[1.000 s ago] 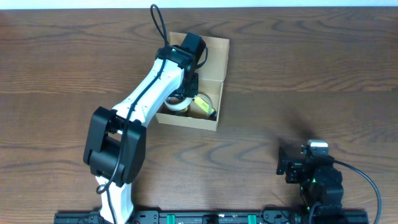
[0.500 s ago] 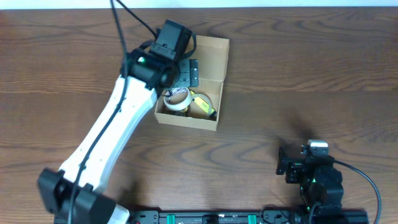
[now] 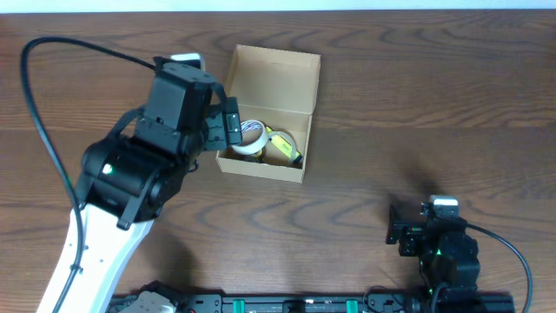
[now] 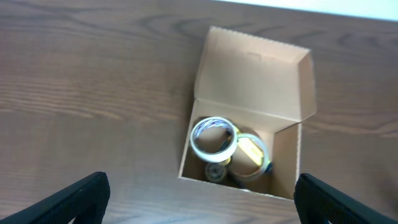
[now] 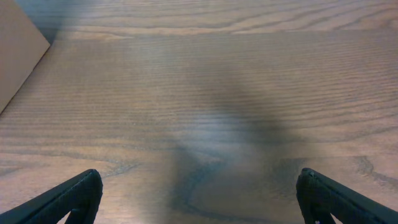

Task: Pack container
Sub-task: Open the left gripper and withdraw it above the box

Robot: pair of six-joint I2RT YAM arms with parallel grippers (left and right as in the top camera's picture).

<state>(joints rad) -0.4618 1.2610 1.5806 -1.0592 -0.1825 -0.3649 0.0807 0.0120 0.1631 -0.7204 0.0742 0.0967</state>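
Observation:
The container (image 3: 276, 80) is a tan cardboard box at the table's back middle, with its flap lid standing open behind it. Inside lie a white tape roll (image 3: 249, 137), a pale tape roll and a flat yellow tool (image 3: 283, 146). My left gripper (image 3: 228, 123) hangs open and empty above the box's left edge. The left wrist view looks down into the container (image 4: 249, 62) at the white roll (image 4: 213, 138), the pale roll, the flat yellow tool (image 4: 252, 152) and a small grey roll (image 4: 216, 171); the left gripper (image 4: 202, 205) spreads wide. My right gripper (image 3: 401, 229) rests open at the front right, holding nothing.
Bare dark wood table (image 3: 434, 113) surrounds the box. The right wrist view shows only tabletop (image 5: 205, 93) between the right gripper (image 5: 199, 199) fingers, and a tan box corner (image 5: 15, 56) at far left.
My left gripper opened, let go of the white roll inside the box, then lifted out and drew back to the left. The right arm has stayed still.

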